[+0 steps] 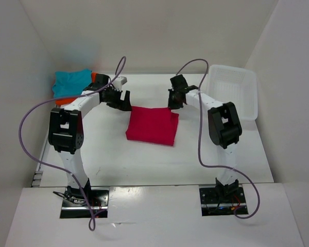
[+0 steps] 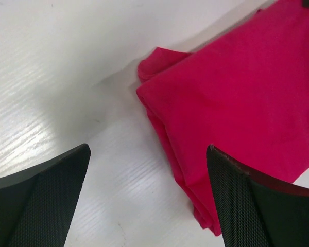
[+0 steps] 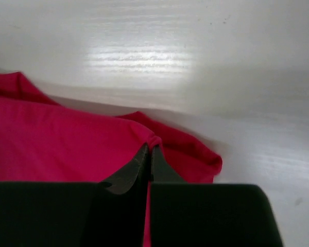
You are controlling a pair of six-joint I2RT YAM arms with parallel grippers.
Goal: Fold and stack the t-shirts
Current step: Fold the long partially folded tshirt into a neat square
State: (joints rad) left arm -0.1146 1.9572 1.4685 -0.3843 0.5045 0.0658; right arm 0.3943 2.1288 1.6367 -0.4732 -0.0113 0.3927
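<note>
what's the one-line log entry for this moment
pink-red shirt: folded, mid-table | left gripper: open at its far left corner | right gripper: shut on its far right corner | teal shirt on orange shirt, far left

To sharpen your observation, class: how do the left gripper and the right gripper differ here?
The left gripper has its jaws wide apart; the right gripper has them shut. The left gripper holds nothing; the right gripper pinches an edge of the pink-red t-shirt. The left gripper is at the shirt's far left corner, the right gripper at its far right. Both have black jaws and sit low by the same folded shirt.
</note>
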